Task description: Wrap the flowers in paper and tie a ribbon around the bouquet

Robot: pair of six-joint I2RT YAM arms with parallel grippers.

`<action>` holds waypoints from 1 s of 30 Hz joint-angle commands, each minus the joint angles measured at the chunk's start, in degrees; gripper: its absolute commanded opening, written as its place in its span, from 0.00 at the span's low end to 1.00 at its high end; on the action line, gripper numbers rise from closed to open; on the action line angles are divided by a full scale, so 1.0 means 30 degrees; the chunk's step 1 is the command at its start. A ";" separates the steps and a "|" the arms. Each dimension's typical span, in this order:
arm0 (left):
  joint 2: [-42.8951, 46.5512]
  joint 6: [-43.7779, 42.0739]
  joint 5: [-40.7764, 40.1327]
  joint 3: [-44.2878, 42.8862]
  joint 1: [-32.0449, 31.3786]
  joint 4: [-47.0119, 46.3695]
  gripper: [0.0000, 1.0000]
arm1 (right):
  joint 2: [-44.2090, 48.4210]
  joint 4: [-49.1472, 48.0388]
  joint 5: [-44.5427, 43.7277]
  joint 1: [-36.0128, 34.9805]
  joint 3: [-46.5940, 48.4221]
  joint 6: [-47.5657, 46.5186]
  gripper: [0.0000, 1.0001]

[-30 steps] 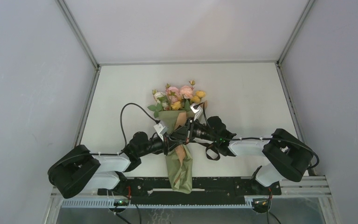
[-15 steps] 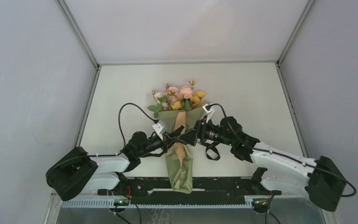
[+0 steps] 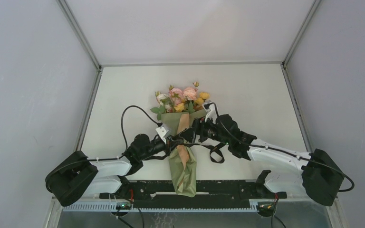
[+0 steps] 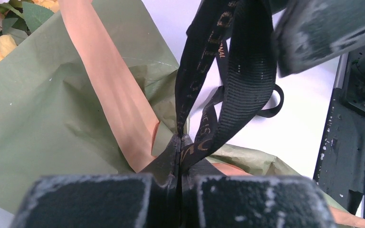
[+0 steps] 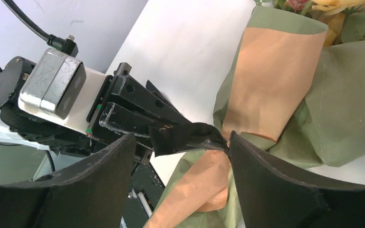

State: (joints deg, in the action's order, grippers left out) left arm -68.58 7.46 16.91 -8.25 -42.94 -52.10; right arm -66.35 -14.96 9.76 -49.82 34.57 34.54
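— Bouquets?
— One bouquet (image 3: 183, 171), mid-worktop (image 3: 247, 95), heads toward 12 o'clock.
— Paper?
— One sheet of paper (image 4: 43, 109), olive outside, tan-orange inside.
— Ribbons?
— One black ribbon (image 4: 244, 71), loop trailing off at 3 o'clock.
— Blooms (image 3: 189, 92)?
— Pink, yellow, whitish; too small for a sure tally.
— Arms?
— Two: left arm (image 3: 109, 166), right arm (image 3: 278, 156). Two sets of jaws.

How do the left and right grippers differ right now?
The left gripper is shut, pinching the ribbon. The right gripper stands wide open, clamping nothing. The left gripper reaches in from the left side of the bouquet, the right gripper from its right side. Both sit at the bouquet's waist, facing each other.
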 commanded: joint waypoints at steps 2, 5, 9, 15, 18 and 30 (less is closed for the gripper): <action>0.0427 -0.0584 0.0142 -0.0403 0.0096 -0.0477 0.00 | -0.1041 -0.2456 0.1626 0.0127 0.1293 -0.0351 0.68; 0.0517 -0.0577 -0.0058 -0.0375 0.0104 -0.0393 0.00 | -0.1920 -0.2045 0.3397 0.0183 0.1912 -0.0543 0.35; 0.0706 -0.0720 0.0588 -0.0328 0.0101 -0.0337 0.00 | -0.1714 -0.1354 0.4097 0.0287 0.1925 -0.0862 0.01; 0.3382 -0.2363 0.4983 -0.0325 0.0133 0.2532 0.66 | -0.0912 0.1041 0.5153 0.1553 0.1925 -0.2995 0.00; 0.4686 -0.3194 0.5688 -0.0698 0.0616 0.4569 0.68 | -0.0831 0.1443 0.7009 0.2245 0.1925 -0.4238 0.00; 0.1768 -0.0094 0.6503 -0.2704 0.1557 0.1600 0.66 | -0.0953 0.0604 1.0367 0.2511 0.1925 -0.6082 0.00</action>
State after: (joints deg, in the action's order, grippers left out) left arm -59.42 6.35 35.18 -11.75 -37.95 -41.34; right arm -70.04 -10.46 36.16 -42.13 38.17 19.51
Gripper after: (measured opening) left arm 0.709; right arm 0.007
